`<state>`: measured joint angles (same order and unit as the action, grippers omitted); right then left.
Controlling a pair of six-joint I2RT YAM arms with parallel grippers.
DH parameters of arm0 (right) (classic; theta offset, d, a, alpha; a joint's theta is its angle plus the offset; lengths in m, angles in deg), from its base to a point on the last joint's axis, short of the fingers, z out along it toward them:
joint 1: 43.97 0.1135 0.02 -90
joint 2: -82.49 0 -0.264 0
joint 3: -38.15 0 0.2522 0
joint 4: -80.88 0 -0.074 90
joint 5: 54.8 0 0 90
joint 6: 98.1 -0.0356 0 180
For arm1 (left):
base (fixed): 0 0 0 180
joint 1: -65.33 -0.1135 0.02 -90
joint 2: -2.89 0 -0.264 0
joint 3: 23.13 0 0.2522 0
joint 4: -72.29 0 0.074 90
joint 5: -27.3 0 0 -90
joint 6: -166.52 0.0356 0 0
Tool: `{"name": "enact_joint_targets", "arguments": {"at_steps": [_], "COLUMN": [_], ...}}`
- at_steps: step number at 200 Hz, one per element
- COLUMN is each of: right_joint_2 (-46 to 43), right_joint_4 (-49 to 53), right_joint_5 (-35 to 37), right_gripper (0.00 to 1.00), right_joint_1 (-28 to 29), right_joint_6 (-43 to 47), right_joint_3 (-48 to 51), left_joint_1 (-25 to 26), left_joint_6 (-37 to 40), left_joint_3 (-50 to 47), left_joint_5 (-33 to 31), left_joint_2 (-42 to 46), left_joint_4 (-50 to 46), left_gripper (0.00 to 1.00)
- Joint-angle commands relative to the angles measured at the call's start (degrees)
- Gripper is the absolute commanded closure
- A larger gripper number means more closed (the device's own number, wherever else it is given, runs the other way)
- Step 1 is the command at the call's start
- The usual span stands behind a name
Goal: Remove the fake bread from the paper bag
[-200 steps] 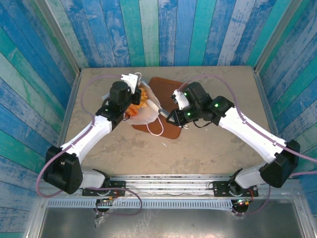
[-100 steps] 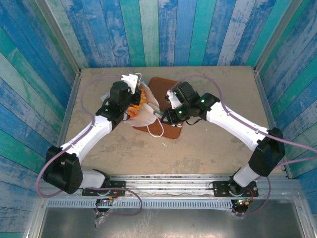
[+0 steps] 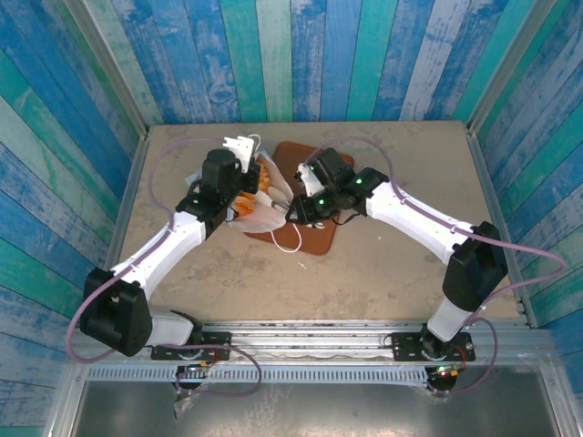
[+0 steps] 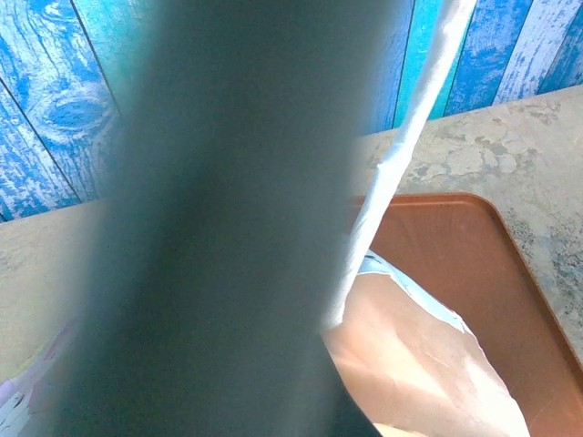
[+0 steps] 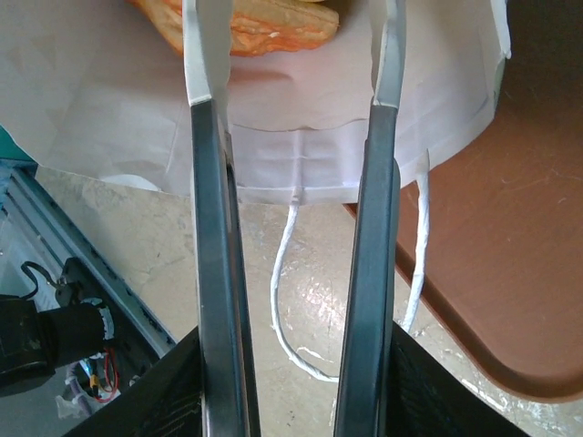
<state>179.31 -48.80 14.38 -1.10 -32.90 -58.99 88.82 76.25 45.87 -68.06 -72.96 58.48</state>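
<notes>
The white paper bag [image 3: 264, 211] lies on its side, partly on the tray, mouth toward the right. Orange-brown fake bread [image 3: 250, 194] shows inside it. My left gripper [image 3: 241, 148] is at the bag's upper rim, shut on the paper, with a white cord handle [image 4: 401, 164] running past it. My right gripper [image 3: 290, 210] is at the bag's mouth, open, nothing between its fingers [image 5: 208, 64]. In the right wrist view the tips reach over the bag's white paper [image 5: 301, 127] toward a piece of fake bread [image 5: 273, 23]. A dark blur hides the left jaws in the left wrist view.
A flat brown tray [image 3: 319, 238] lies under the bag and right gripper, also seen as the tray [image 5: 510, 255] to the right of the fingers. The bag's lower cord handle [image 5: 290, 300] loops onto the beige table [image 3: 392, 264]. Blue plank walls surround the table.
My right gripper has moved left across the tray to the bag's mouth, and its jaws have opened. The left arm and the bag have not moved.
</notes>
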Motion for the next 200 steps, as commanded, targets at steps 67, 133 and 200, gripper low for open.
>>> {"name": "enact_joint_targets", "arguments": {"at_steps": [67, 133, 200], "right_joint_2": [3.7, 5.5, 8.1], "right_joint_4": [-2.7, -2.9, -2.8], "right_joint_5": [-0.1, -0.6, -1.4], "right_gripper": [0.52, 0.49, 0.48], "right_joint_1": [-0.2, -0.3, -0.2], "right_joint_6": [-1.7, -2.3, -2.2], "right_joint_3": [-3.6, -5.0, -7.3], "left_joint_1": [0.2, 0.2, 0.2], "left_joint_6": [-1.0, -1.0, -1.3], "left_joint_3": [1.9, 1.6, 1.8], "left_joint_5": [0.8, 1.0, 1.6], "left_joint_2": [3.6, 3.6, 3.6], "left_joint_4": [2.0, 2.3, 2.7], "left_gripper": [0.99, 0.99, 0.99]}}
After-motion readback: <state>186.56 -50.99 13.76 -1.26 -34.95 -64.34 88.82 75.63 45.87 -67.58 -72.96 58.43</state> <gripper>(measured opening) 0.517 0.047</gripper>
